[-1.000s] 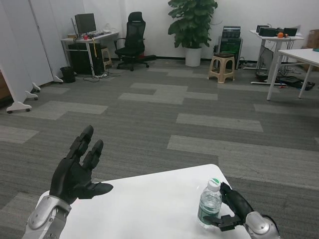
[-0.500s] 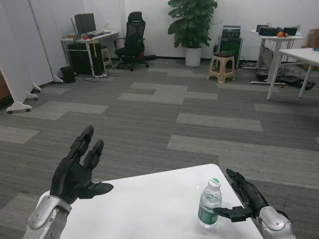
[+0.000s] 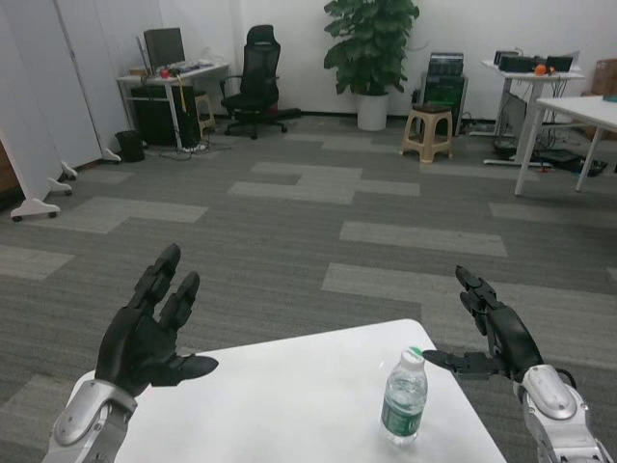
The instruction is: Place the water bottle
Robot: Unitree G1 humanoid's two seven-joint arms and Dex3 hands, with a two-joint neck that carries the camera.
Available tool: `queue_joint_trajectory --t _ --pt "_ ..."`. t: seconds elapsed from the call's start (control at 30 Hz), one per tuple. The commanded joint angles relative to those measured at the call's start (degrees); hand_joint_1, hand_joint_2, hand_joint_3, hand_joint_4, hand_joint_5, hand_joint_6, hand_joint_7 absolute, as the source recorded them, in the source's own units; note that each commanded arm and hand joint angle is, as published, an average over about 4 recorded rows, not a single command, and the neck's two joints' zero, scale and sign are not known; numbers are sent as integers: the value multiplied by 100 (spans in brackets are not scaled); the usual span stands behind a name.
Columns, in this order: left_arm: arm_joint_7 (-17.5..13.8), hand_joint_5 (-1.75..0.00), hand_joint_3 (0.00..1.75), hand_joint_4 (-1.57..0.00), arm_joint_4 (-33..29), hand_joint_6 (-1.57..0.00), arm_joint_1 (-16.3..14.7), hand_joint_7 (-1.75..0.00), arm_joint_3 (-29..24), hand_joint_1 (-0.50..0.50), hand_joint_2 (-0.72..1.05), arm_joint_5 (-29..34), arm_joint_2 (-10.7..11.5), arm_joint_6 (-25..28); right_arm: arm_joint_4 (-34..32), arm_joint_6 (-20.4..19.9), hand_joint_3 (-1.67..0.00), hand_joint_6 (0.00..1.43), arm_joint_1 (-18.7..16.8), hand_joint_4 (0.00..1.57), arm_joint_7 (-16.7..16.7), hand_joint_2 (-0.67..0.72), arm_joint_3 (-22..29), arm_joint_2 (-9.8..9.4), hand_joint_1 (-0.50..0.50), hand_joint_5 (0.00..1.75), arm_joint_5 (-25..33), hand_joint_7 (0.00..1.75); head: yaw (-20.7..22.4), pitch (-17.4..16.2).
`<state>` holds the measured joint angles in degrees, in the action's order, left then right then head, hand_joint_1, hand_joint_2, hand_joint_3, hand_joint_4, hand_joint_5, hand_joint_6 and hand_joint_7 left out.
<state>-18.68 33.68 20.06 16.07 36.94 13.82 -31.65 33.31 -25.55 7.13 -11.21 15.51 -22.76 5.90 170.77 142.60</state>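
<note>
The water bottle (image 3: pixel 405 396), clear with a white cap and green label, stands upright on the white table (image 3: pixel 289 395) near its right edge. My right hand (image 3: pixel 494 333) hovers open to the right of the bottle and above it, fingers spread, apart from it. My left hand (image 3: pixel 149 325) is raised open over the table's left side, fingers pointing up, holding nothing.
Beyond the table lies grey carpet. Far back stand a black office chair (image 3: pixel 254 82), a desk with a monitor (image 3: pixel 174 72), a potted plant (image 3: pixel 371 53), a stool (image 3: pixel 429 130) and white tables (image 3: pixel 569 106) at the right.
My right hand has let go of the bottle and drawn up and to the right, away from it. The bottle stays standing on the table. The left hand has not moved.
</note>
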Motion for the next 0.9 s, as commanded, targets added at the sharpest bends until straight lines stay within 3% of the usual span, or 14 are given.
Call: queue_joint_trajectory --t 0.03,0.17,0.53,0.9 --pt "5 0 9 0 13 0 16 0 -34 -50 34 6 16 -13 -484 33 -40 1 87 1 -31 -29 -224 -95 -21 19 177 0 0 9" --pt "5 0 9 0 7 0 16 0 -34 -50 34 6 16 -8 -914 77 -40 0 175 1 -35 -29 -540 -133 -23 10 258 0 -5 10" --pt "5 0 7 0 7 0 31 0 -25 -50 34 6 18 -8 -1657 176 -40 0 342 0 -37 -29 -1278 -212 -21 10 339 0 -36 1" --pt "5 0 9 0 7 0 38 0 -25 -50 34 2 24 -8 -1732 226 -40 0 548 0 -110 -29 -1867 -308 -21 10 341 0 -18 -29"
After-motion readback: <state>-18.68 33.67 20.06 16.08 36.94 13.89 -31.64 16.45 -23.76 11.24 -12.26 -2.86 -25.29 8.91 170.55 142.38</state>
